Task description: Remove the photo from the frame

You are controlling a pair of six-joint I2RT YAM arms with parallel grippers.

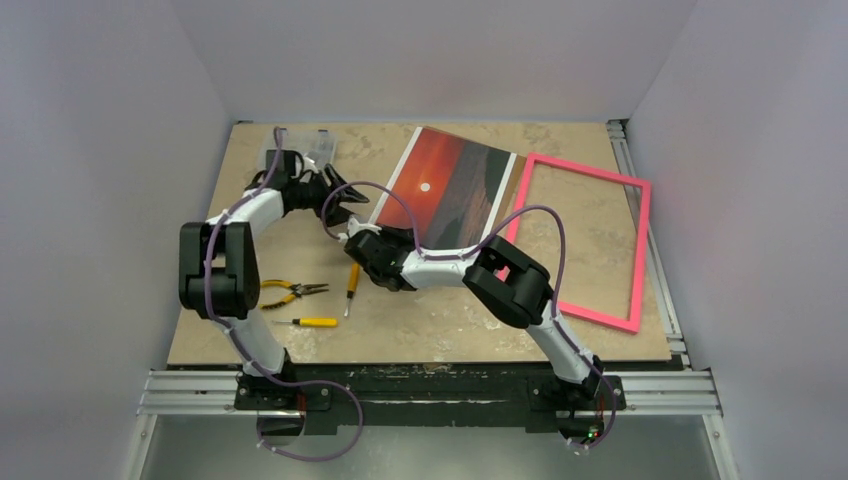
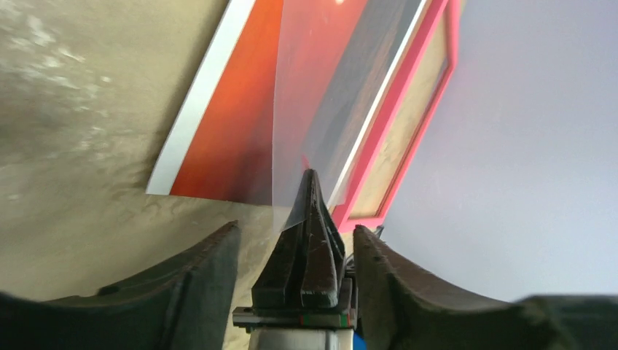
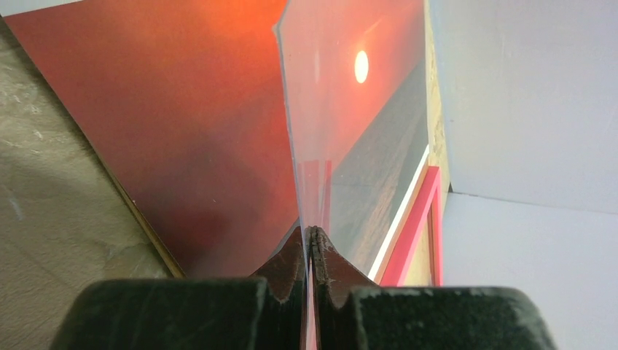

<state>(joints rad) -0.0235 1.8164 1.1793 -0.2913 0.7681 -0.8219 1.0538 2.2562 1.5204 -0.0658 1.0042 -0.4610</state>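
Clear sheet (image 3: 331, 109) pinched in R gripper (image 3: 311, 232) over photo (image 3: 167, 124); L gripper (image 2: 295, 228) spread.

photo (image 1: 450, 185): I see red-orange sky, white sun, dark land, white edge strips.
frame (image 1: 590, 169): bright pink.
clear sheet (image 3: 321, 109): see-through, colourless.
table (image 1: 420, 325): mottled beige.
pliers (image 1: 283, 293): yellow handles.

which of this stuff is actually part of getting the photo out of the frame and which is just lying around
Part of the job:
- photo
- pink frame, lying beside the photo
- clear sheet, pinched in the right gripper

Just lying about:
- yellow-handled pliers
- yellow screwdriver beside the pliers
- second yellow screwdriver, nearer the bases
- clear plastic box
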